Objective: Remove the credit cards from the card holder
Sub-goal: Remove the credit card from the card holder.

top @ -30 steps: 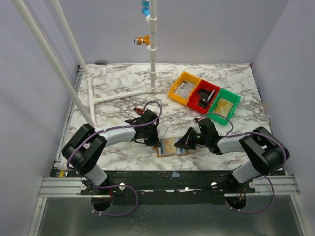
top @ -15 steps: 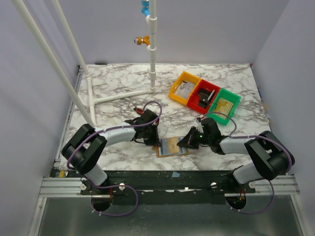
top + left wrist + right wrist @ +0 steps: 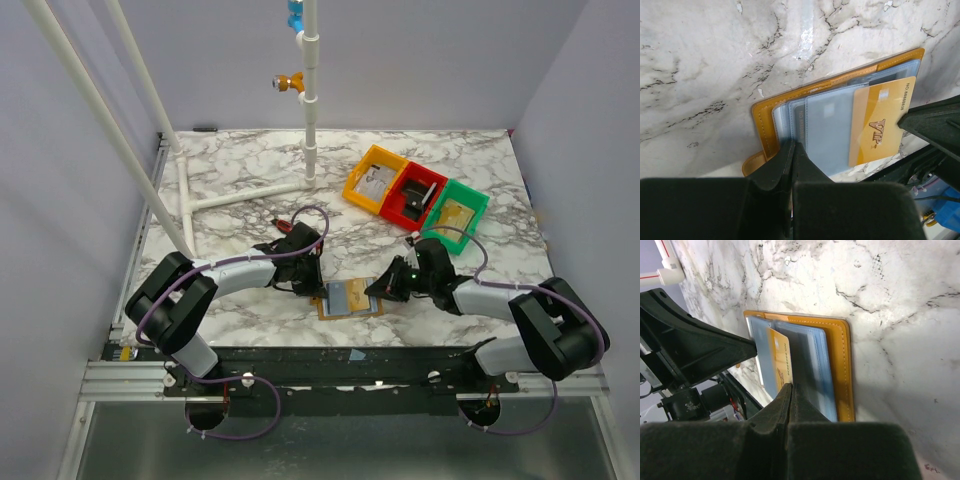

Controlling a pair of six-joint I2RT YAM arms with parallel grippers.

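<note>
An open tan leather card holder (image 3: 328, 310) with clear plastic sleeves lies near the table's front edge. My left gripper (image 3: 313, 285) is shut on its left side, pinching the sleeves (image 3: 820, 125) by the spine. My right gripper (image 3: 381, 292) is shut on a gold VIP card (image 3: 880, 120), which sticks partly out of a sleeve toward the right. In the right wrist view the gold card (image 3: 781, 360) runs into my fingertips (image 3: 790, 388), over the holder (image 3: 840, 365). Other cards in the sleeves are blurred by the plastic.
Yellow (image 3: 374, 180), red (image 3: 417, 196) and green (image 3: 456, 213) bins with items stand at the back right. A white pipe frame (image 3: 230, 198) stands at the back left. The table's front edge (image 3: 350, 335) is just below the holder.
My right gripper has moved a little to the right, drawing the gold card further out of its sleeve. My left gripper has stayed on the holder.
</note>
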